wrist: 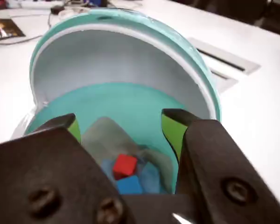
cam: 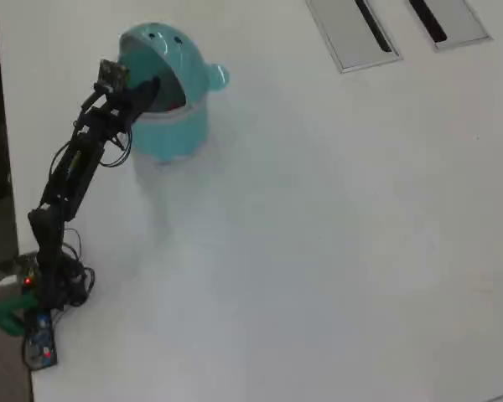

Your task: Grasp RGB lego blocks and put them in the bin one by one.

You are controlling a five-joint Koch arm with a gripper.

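Closest to the wrist camera, filling the lower part of its view from seven o'clock to five o'clock, is the black end effector (wrist: 123,126). Its two jaws are about half open, each tipped with a yellow-green pad, and nothing is held between them.

The largest thing in the scene is the white table (cam: 335,234), bare across most of the overhead view. No blocks lie loose on it. Two grey panels (cam: 352,32) with black strips sit at one o'clock in that view, well apart from everything else.

Next in size is the arm (cam: 71,172), which rises from its base at eight o'clock in the overhead view and reaches toward eleven o'clock, ending at the mouth of the bin.

The teal bin (cam: 180,126) stands at eleven o'clock in the overhead view, its domed lid tipped back, two dark dots on top and a small knob on one side.

Smallest are the blocks. In the wrist view the red block (wrist: 124,165) and the blue block (wrist: 129,185) rest on the bin floor, touching, at six o'clock beyond the open jaws. A yellow-green block cannot be made out; it may be hidden.

Judging from this, the end effector sits nearly level at the bin's opening and its likely next move is back out.
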